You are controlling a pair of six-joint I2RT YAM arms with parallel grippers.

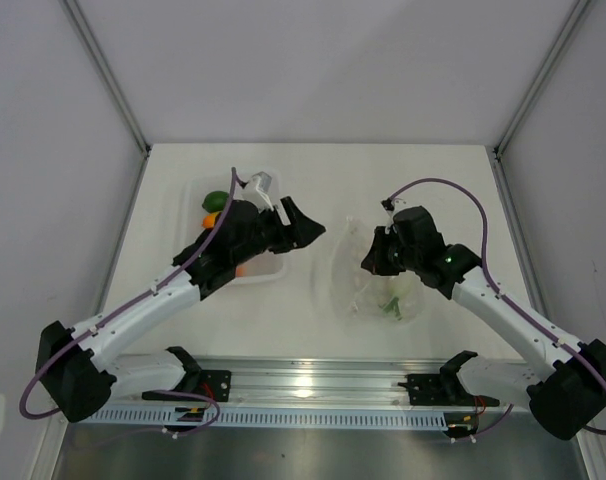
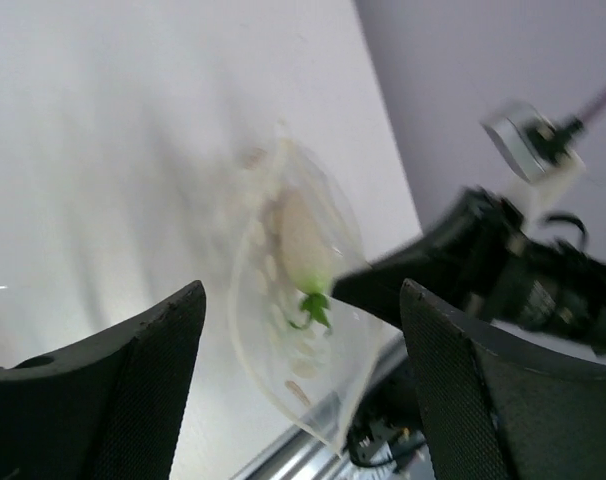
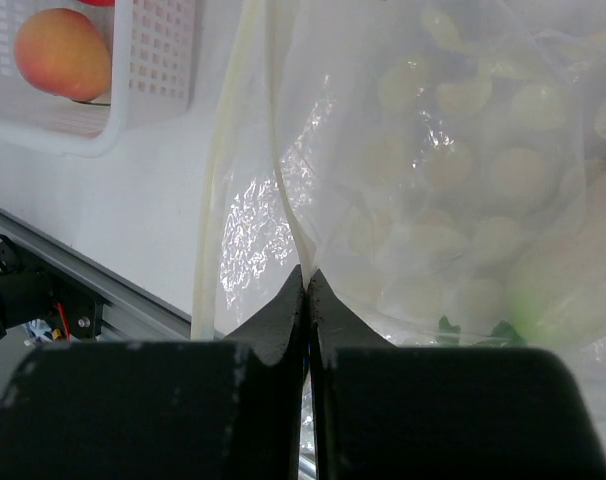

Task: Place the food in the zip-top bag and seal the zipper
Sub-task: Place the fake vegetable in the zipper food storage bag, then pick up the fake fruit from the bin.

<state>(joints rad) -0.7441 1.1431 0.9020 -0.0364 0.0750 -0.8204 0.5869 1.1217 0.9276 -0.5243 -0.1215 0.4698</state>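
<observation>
Item: my right claw (image 3: 306, 285), pinched shut on zip-top bag (image 3: 433, 150) film. My left claw (image 2: 303, 300): wide, empty. Risk: slick film slips my pinch, mouth collapses, radish (image 2: 303, 240) spills.

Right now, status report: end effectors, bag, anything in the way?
Left end effector open, empty, between tray and zip-top bag. Right end effector shut on bag edge. White radish inside; peach, green fruit in tray. Nothing in the way.
</observation>
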